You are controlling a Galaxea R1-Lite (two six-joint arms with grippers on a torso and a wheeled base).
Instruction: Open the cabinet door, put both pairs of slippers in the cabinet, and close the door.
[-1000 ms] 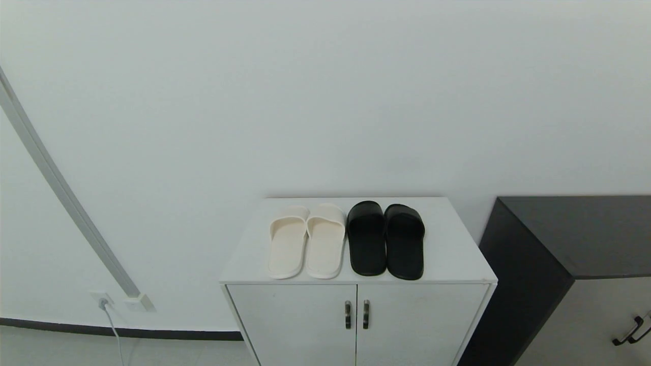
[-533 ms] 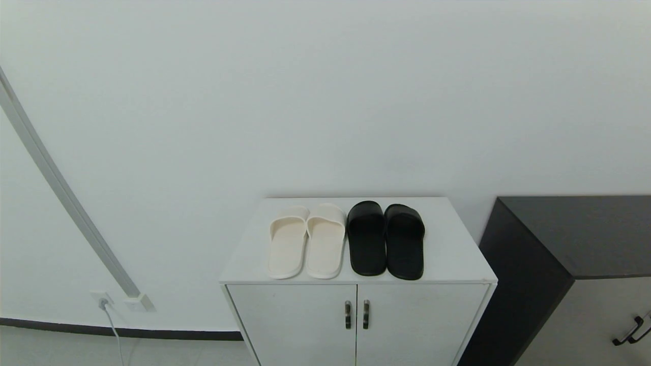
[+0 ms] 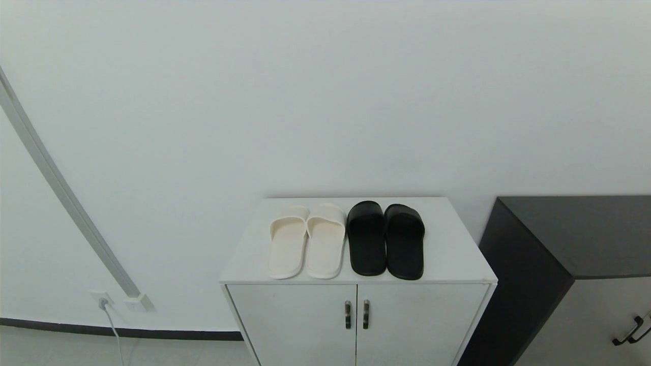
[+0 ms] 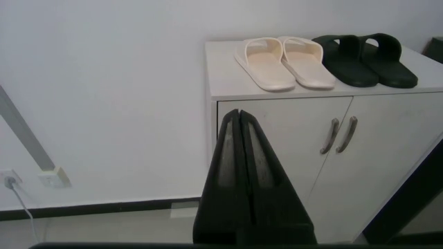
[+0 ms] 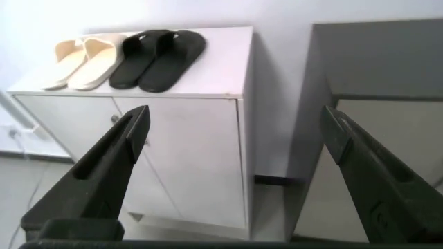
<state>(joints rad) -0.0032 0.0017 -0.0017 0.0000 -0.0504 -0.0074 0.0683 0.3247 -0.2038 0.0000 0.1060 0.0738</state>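
A white cabinet (image 3: 356, 325) stands against the wall with both doors shut and two metal handles (image 3: 356, 314) at the middle seam. On its top lie a cream pair of slippers (image 3: 306, 241) on the left and a black pair of slippers (image 3: 386, 240) on the right, side by side. My left gripper (image 4: 239, 117) is shut, fingers pressed together, held some way in front of the cabinet's (image 4: 291, 145) left door. My right gripper (image 5: 235, 121) is open wide, well short of the cabinet (image 5: 194, 159), with the black slippers (image 5: 156, 48) beyond it.
A dark cabinet (image 3: 564, 264) stands close on the right with grey doors and black handles (image 3: 630, 330). A wall socket with a cable (image 3: 104, 305) and a slanted grey conduit (image 3: 56, 183) are on the wall at left.
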